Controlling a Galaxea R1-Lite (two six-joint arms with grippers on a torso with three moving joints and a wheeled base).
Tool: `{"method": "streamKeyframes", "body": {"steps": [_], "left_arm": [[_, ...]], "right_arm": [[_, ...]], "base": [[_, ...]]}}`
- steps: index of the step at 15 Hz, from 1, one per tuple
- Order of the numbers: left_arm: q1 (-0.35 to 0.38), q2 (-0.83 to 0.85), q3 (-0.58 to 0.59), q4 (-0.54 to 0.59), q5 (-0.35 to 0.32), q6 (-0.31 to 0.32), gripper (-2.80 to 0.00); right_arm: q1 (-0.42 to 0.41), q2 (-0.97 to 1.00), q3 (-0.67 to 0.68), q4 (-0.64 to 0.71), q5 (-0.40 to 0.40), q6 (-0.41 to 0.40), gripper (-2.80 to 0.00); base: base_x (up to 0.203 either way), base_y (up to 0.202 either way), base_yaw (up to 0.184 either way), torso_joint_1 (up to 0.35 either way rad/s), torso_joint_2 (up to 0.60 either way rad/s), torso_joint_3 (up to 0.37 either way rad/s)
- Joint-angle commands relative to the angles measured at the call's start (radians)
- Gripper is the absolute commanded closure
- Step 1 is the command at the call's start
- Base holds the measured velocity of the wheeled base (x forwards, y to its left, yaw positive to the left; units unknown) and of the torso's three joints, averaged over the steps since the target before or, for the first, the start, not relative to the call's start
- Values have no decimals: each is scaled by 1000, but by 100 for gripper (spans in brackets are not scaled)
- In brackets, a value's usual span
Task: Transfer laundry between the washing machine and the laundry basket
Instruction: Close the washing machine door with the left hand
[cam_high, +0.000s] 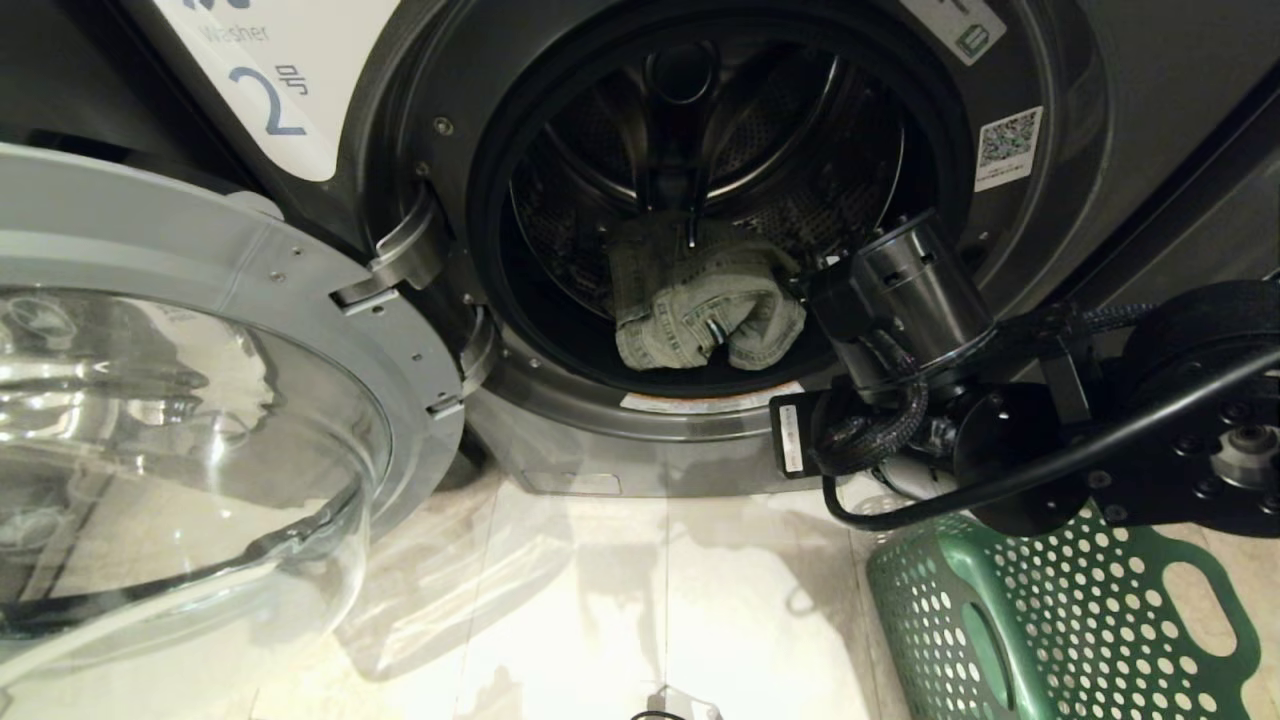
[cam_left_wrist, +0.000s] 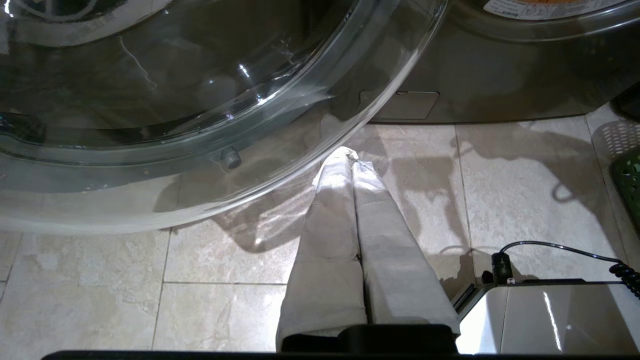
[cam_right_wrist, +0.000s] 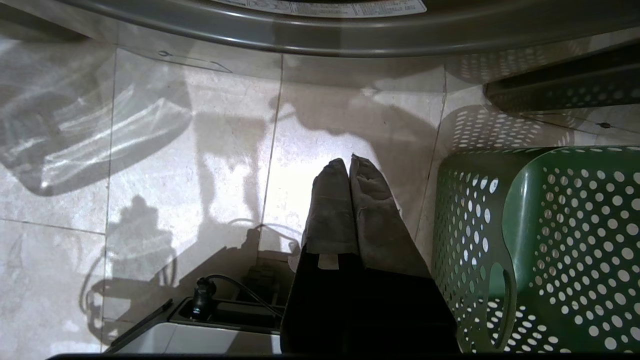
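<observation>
Judging from how things lie, the transfer looks barely begun or between trips: 1 grey-green garment (cam_high: 700, 300) of the laundry sits bunched at the bottom front of the drum in the washing machine (cam_high: 700, 420) marked 2, and what shows of the laundry basket (cam_right_wrist: 545, 240) holds no cloth (its floor is only partly visible, so I cannot rule out something lower down). The yellow-orange and pink-red pieces are in none of the views. The right gripper (cam_right_wrist: 350, 165) has its 2 fingers pressed together on nothing, pointing down at the tiled floor (cam_right_wrist: 200, 175); the basket's near wall stands just beside those fingers on 1 side, the machine's lower front rim lies ahead of the tips, and the garment is up and beyond them, inside the drum. The left gripper (cam_left_wrist: 350, 155) is likewise clenched and empty, parked low with the open glass door (cam_left_wrist: 200, 100) hanging close ahead of its tips. For room: the drum mouth is wide and unobstructed, but the right arm must clear the chrome lip going in, and the basket rim crowds its outer side. The swung door hems in the left side, so the free lane is the bare floor between door and basket.
</observation>
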Motion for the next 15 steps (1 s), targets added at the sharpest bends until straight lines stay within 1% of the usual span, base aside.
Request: {"method": "streamKeyframes", "body": {"steps": [1, 9, 11, 13, 15], "left_arm": [[1, 2, 0, 0, 0, 0, 0], [1, 2, 0, 0, 0, -2, 0], [1, 2, 0, -1, 0, -1, 0], [1, 2, 0, -1, 0, -1, 0], [1, 2, 0, -1, 0, -1, 0]], "right_arm": [[-1, -5, 4, 1, -4, 2, 0], [0, 9, 4, 0, -3, 2, 0], [-1, 22, 1, -9, -2, 2, 0], [-3, 55, -8, -48, -2, -3, 0], [-5, 109, -23, -171, -1, -54, 0]], "base": [[0, 0, 0, 12, 2, -173], [0, 0, 0, 4, 3, -194], [0, 0, 0, 5, 3, -87], [0, 0, 0, 0, 1, -14], [0, 0, 0, 0, 0, 0]]}}
